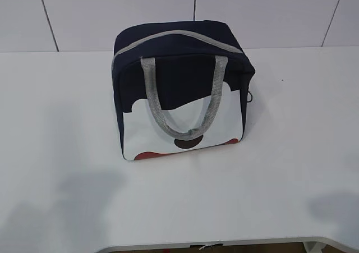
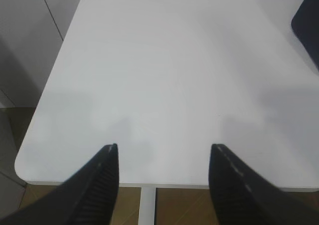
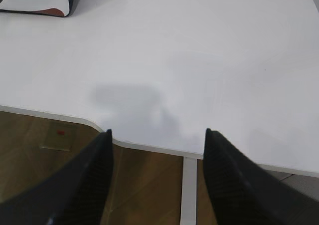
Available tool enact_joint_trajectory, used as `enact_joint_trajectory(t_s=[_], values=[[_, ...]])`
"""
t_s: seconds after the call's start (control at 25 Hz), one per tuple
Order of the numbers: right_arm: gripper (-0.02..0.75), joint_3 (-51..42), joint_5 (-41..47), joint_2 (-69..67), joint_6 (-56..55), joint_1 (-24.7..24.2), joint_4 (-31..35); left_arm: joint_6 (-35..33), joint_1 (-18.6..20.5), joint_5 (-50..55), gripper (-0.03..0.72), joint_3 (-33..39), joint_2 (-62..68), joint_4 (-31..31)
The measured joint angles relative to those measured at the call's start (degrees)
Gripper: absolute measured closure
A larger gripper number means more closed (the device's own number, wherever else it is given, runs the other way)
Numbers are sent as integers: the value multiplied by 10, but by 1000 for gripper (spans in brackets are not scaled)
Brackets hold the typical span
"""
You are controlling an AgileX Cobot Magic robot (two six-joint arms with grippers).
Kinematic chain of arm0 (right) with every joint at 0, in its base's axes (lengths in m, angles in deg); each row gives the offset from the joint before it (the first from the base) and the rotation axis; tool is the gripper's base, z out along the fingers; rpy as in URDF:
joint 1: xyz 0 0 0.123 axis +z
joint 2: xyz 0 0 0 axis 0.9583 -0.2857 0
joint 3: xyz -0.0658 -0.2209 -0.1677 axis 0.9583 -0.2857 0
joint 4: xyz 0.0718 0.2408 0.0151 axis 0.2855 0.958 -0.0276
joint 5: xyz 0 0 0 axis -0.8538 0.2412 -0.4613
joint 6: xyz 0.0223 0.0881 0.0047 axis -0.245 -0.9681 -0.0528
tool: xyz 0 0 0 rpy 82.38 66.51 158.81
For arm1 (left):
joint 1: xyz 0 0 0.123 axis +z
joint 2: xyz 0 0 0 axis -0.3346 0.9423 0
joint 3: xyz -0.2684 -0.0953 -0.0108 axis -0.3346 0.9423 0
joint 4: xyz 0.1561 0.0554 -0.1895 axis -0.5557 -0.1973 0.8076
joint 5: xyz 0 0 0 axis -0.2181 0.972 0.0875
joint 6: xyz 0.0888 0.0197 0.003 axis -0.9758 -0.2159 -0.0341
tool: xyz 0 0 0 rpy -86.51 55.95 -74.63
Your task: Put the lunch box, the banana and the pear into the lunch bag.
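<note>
Lunch bag (image 1: 182,90) stands mid surface (image 1: 291,152), zipper looks closed. I see no lunch box, banana or pear anywhere; likely already inside, I judge task near done. Left gripper (image 2: 164,157) parted wide, empty. Right gripper (image 3: 157,140) parted wide, empty, near surface edge.

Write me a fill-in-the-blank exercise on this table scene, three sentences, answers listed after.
1. The lunch bag stands on the white table with its grey zipper ____.
2. The bag's grey handle hangs down over its ____ panel.
3. The left tool and the right tool both hold ____.

Missing words: closed; front; nothing
</note>
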Motion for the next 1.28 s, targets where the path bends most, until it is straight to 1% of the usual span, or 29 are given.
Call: enact_joint_trajectory(t_s=[1.28], values=[[262, 0, -1, 0, 0, 0, 0, 0, 0, 0, 274, 0, 0, 0]])
